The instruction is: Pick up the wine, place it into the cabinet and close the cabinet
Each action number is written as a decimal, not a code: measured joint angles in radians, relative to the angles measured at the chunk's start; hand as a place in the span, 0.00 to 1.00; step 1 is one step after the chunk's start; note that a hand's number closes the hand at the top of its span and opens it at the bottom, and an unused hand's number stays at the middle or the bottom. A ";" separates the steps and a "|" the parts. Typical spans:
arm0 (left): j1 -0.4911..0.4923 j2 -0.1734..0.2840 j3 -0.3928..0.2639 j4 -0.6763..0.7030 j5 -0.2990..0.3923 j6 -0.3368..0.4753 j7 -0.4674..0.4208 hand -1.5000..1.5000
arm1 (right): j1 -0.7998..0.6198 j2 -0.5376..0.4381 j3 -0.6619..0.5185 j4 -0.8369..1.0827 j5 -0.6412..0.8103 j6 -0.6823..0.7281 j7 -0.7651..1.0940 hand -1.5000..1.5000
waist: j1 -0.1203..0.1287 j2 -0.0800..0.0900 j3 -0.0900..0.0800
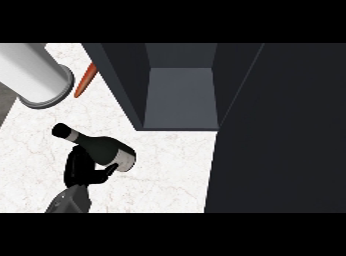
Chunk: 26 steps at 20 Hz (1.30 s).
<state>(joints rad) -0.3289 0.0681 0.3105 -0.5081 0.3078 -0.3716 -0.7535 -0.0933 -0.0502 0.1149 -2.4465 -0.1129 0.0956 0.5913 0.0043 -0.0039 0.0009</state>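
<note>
Dark bottle point(96, 146) held tilted over the marble counter point(168, 165) — left hand point(84, 170) fingers wrapped round its base, neck pointing far-left. Open cabinet point(180, 95) far right; carrot point(85, 80) and cylinder point(28, 72) far left.

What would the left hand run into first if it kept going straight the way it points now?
Nothing close, probably. The left hand, curled round the wine bottle, points up the bare counter toward the white cylinder. The cabinet sits off to the right. Height is unclear.
</note>
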 measured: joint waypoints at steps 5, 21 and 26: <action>0.070 -0.040 -0.088 -0.195 0.020 0.026 0.071 1.00 | 0.004 -0.001 -0.006 0.000 -0.001 0.008 -0.003 0.00 | 0.002 -0.001 0.000; 0.254 -0.067 -0.620 -0.710 0.259 0.461 0.266 1.00 | 0.010 -0.001 -0.029 0.004 -0.019 0.028 -0.013 0.00 | -0.006 0.002 -0.001; 0.247 -0.068 -0.706 -0.725 0.325 0.565 0.255 1.00 | 0.029 0.001 -0.033 0.011 -0.024 0.043 -0.028 0.00 | -0.008 0.003 -0.001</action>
<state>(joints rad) -0.0822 0.0004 -0.3956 -1.2333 0.6333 0.1934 -0.4982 -0.0643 -0.0496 0.0822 -2.4354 -0.1374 0.1388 0.5634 -0.0033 -0.0010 0.0001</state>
